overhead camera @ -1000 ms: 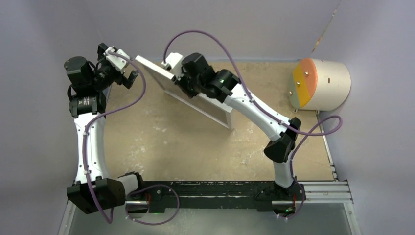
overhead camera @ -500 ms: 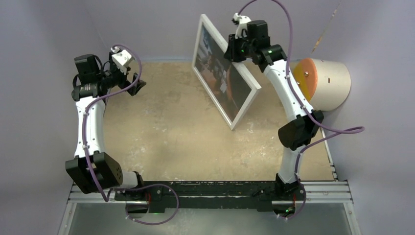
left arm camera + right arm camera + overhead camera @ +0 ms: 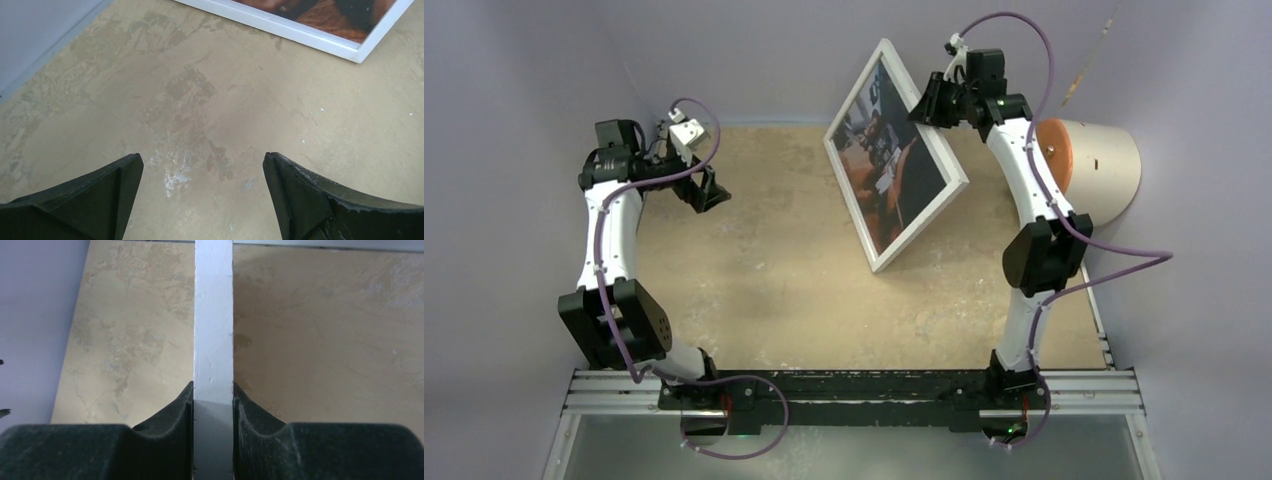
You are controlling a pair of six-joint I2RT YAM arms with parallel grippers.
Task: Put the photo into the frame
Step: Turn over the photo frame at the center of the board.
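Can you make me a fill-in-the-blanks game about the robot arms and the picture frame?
1. The right gripper is ____ on the frame's rim.
2. The left gripper is ____ and holds nothing.
3. The frame's rim is coloured ____.
4. The photo sits inside the ____.
Missing words: shut, open, white, frame.

1. The frame (image 3: 213, 340) has a white painted rim, matt and slightly pitted.
2. The photo (image 3: 894, 170) looks smooth and glossy.
3. The table (image 3: 200, 100) is a matt, mottled beige board with pale scuffs.
4. The left tool (image 3: 202, 160) and right tool (image 3: 213, 390) are matt black, finely grainy, rubber-like.
5. The rail (image 3: 1084, 385) is bare silver metal.
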